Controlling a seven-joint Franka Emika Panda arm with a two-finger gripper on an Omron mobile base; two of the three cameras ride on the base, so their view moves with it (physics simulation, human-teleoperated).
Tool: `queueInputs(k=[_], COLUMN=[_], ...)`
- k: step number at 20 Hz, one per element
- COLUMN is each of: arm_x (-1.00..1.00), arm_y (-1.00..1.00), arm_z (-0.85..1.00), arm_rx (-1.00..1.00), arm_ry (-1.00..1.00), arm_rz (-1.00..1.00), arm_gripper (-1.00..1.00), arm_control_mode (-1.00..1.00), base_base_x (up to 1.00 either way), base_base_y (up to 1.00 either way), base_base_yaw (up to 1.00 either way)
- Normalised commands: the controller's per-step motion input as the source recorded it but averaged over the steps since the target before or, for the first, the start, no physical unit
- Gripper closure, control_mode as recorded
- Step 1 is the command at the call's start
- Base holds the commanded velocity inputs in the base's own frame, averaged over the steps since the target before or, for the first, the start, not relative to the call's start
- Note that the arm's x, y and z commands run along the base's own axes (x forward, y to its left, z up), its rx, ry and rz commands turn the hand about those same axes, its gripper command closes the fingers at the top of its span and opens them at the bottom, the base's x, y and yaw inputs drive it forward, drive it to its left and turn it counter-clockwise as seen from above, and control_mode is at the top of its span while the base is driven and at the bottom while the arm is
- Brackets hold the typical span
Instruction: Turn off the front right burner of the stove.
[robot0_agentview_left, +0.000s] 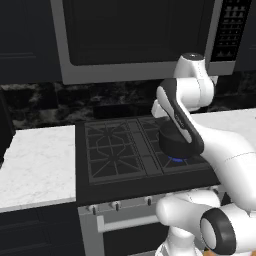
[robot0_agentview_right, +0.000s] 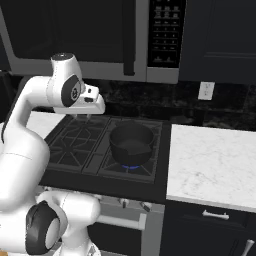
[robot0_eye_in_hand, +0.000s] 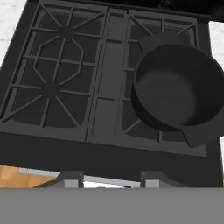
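The gripper (robot0_agentview_right: 84, 115) hangs high above the stove (robot0_agentview_right: 75, 172), over its back left part, pointing down; in the hand view its two fingertips (robot0_eye_in_hand: 70, 180) rise well apart, spread with nothing between them.

At the far left lies a white marble counter (robot0_agentview_left: 35, 167), touching the stove's left edge. Dark cabinets (robot0_agentview_left: 30, 230) sit under it, and a dark veined backsplash (robot0_agentview_left: 50, 105) runs behind. The stove is a black cooktop with two grates: the left grate (robot0_eye_in_hand: 52, 74) is bare, with two flameless rings under it. The right grate (robot0_eye_in_hand: 131, 113) carries one black pot (robot0_eye_in_hand: 175, 89), empty, with a stub handle pointing toward the front. The pot sits on the front right burner (robot0_agentview_right: 131, 165), where a small blue flame shows under its base in both base views. Along the steel front I count a row of small silver knobs (robot0_agentview_left: 116, 204), three plain to see in the left base view, with the rest hidden by the arm, and one bar handle (robot0_agentview_left: 127, 222) below them.

Above the stove hangs one steel-framed microwave (robot0_agentview_right: 100, 35) with a keypad on its right side. To the right lies a second marble counter (robot0_agentview_right: 215, 165), with one wall outlet (robot0_agentview_right: 205, 90) above it and dark cabinets with pale handles below.
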Motion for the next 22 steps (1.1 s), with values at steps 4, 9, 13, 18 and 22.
queueInputs(k=[4,9,13,18,22], arm_x=[-0.05,-0.83,-1.0,-1.0,-1.0], arm_y=[0.0,-0.16,-0.54,-0.95,-1.0], arm_z=[-0.01,-0.17,-0.37,-0.77,-1.0], arm_rx=[0.0,0.04,0.18,0.27,0.18], arm_ry=[0.01,-0.1,-0.15,-0.27,-0.38], arm_rz=[0.0,0.0,-0.09,-0.12,-0.04], arm_gripper=[-1.0,-1.0,-1.0,-1.0,-1.0], arm_control_mode=[-1.0,-1.0,-1.0,-1.0,-1.0], base_base_x=[0.0,0.0,0.0,0.0,0.0], base_base_y=[0.0,0.0,0.0,0.0,0.0], base_base_yaw=[0.0,0.0,0.0,0.0,0.0])
